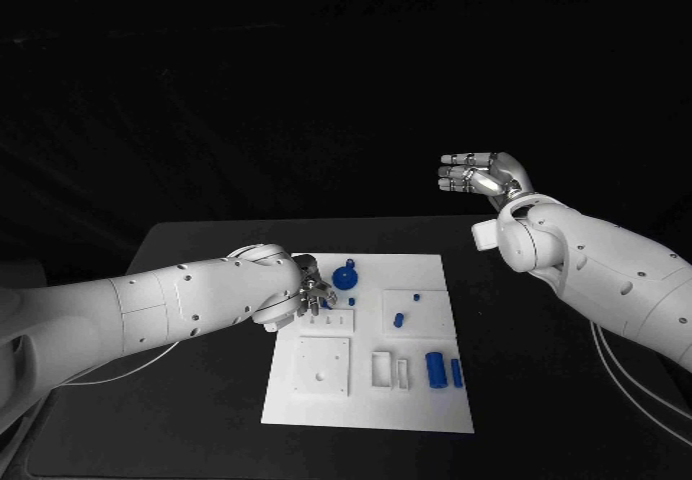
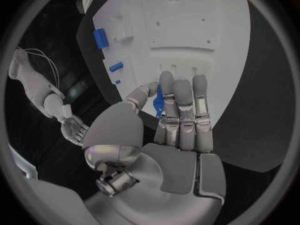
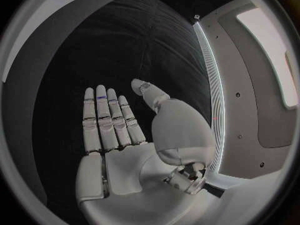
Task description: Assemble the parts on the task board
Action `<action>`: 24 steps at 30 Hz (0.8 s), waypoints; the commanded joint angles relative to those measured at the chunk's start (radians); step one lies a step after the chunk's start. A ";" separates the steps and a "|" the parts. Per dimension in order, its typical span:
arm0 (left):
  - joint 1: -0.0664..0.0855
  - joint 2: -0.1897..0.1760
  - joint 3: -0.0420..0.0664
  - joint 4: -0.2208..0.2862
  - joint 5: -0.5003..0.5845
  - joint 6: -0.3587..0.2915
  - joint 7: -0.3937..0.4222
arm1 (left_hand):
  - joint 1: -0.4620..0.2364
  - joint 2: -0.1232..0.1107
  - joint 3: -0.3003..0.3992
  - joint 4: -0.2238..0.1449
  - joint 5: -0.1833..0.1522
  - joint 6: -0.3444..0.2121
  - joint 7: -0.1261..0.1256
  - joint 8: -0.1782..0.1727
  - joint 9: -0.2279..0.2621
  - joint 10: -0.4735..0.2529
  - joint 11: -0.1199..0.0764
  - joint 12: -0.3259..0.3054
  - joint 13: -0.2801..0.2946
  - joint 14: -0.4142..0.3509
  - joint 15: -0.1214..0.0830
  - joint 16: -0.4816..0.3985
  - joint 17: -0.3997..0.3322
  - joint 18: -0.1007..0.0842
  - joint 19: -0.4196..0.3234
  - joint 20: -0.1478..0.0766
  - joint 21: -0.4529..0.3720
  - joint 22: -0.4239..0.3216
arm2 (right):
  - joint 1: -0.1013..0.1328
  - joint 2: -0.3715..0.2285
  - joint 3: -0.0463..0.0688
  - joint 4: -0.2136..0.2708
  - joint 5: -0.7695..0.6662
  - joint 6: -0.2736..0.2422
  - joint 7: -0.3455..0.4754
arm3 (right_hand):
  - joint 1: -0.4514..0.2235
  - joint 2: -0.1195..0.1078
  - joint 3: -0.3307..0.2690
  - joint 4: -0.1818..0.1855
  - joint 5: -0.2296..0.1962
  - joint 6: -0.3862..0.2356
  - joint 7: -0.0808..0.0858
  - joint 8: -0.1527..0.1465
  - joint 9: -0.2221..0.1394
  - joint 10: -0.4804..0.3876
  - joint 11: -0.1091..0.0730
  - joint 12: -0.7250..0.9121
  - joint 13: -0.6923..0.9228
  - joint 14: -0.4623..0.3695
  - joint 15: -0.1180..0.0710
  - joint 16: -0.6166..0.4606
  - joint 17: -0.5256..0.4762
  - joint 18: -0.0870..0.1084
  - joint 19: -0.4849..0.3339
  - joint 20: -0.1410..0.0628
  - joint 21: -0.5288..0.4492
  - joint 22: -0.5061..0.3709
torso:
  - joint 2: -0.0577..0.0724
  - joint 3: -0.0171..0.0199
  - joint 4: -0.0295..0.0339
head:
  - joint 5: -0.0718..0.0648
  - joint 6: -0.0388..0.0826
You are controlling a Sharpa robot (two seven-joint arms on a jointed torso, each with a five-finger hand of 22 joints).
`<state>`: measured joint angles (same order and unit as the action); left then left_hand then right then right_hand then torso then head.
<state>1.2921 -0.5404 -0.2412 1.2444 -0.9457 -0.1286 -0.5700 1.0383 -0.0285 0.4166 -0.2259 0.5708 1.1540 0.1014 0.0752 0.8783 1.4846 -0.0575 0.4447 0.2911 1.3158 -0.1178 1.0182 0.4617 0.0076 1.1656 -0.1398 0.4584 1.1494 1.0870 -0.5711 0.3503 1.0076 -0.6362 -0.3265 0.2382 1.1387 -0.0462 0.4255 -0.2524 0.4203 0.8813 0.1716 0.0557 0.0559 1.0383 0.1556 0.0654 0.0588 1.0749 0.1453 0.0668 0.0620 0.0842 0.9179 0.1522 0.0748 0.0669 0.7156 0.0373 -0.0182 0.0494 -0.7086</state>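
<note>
The white task board (image 1: 368, 400) lies mid-table. My left hand (image 1: 312, 291) hovers over its far left part, fingers nearly closed. In the left wrist view a thin blue piece (image 2: 159, 101) sits pinched between the thumb and the neighbouring finger of that hand (image 2: 178, 120). The head view shows it as a small blue part mostly hidden under the fingers. Other blue parts on the board are a round part, a small peg (image 1: 417, 297), a short cylinder (image 1: 400, 321) and two longer pieces (image 1: 434, 368) near the right edge. My right hand (image 1: 480, 176) is raised beyond the table's far right, palm flat and holding nothing (image 3: 115, 130).
Raised white blocks and recesses cover the board: a square plate (image 1: 325, 364), a slotted frame (image 1: 382, 369) and a square block (image 1: 411, 305). Black table (image 1: 188, 260) surrounds the board on every side. A white cable (image 1: 116, 372) hangs under my left arm.
</note>
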 commanded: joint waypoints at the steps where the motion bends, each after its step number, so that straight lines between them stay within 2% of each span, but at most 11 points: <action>1: -0.003 0.007 0.001 -0.001 -0.027 -0.011 0.009 | 0.015 0.000 0.021 -0.013 -0.005 0.161 -0.125 0.005 -0.014 0.030 -0.024 0.005 -0.002 0.010 -0.003 -0.004 0.006 0.000 0.012 0.000 -0.012 0.009 | 0.000 0.003 0.001 0.004 -0.046 -0.014 -0.003 | 0.000 -0.006 0.005 0.004 0.002 -0.008 0.003 0.001 0.001 -0.003 0.002 -0.003 -0.001 0.016 0.001 -0.002 -0.001 0.000 0.009 -0.004 0.009 0.001 | 0.000 0.0008 0.0009 | 0.001 -0.004; 9: -0.018 0.015 0.001 -0.012 -0.038 -0.012 0.016 | 0.012 -0.003 0.015 0.000 -0.009 0.173 -0.132 0.016 -0.013 0.030 -0.026 0.031 0.006 0.018 -0.005 0.003 0.020 -0.003 0.023 -0.001 -0.028 0.025 | 0.000 0.005 0.001 0.007 -0.050 -0.010 -0.001 | 0.004 -0.006 0.009 0.008 0.000 -0.014 0.004 0.001 0.000 -0.005 0.003 -0.003 -0.001 0.007 0.003 -0.003 -0.001 -0.003 0.007 -0.004 0.007 0.001 | 0.000 -0.0004 -0.0004 | 0.001 -0.004; 24: -0.029 0.020 0.001 -0.031 -0.044 0.006 0.019 | 0.013 -0.002 0.010 0.006 -0.016 0.192 -0.135 0.012 -0.024 0.031 -0.025 0.060 0.012 0.028 -0.004 0.006 0.035 -0.002 0.040 0.001 -0.053 0.056 | 0.000 0.005 0.001 0.006 -0.050 -0.006 -0.003 | 0.004 -0.013 -0.001 0.013 0.008 -0.019 0.004 0.001 0.000 -0.007 0.004 -0.003 -0.001 0.007 0.004 -0.003 -0.002 -0.003 0.005 -0.004 0.008 0.001 | 0.000 0.0003 0.0004 | 0.000 -0.001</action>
<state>1.2640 -0.5228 -0.2408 1.2136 -0.9818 -0.1322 -0.5640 1.0426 -0.0312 0.4224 -0.2232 0.5601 1.1541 0.1014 0.0898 0.8570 1.4845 -0.0574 0.5002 0.3024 1.3338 -0.1172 1.0223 0.4957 0.0076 1.1991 -0.1377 0.4090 1.2043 1.0872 -0.5669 0.3503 1.0117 -0.6753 -0.3362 0.2319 1.1428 -0.0503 0.4265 -0.2398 0.4261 0.8698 0.1742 0.0557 0.0558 1.0346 0.1592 0.0654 0.0590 1.0879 0.1462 0.0668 0.0613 0.0842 0.9237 0.1464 0.0796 0.0668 0.7161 0.0377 -0.0178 0.0498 -0.7100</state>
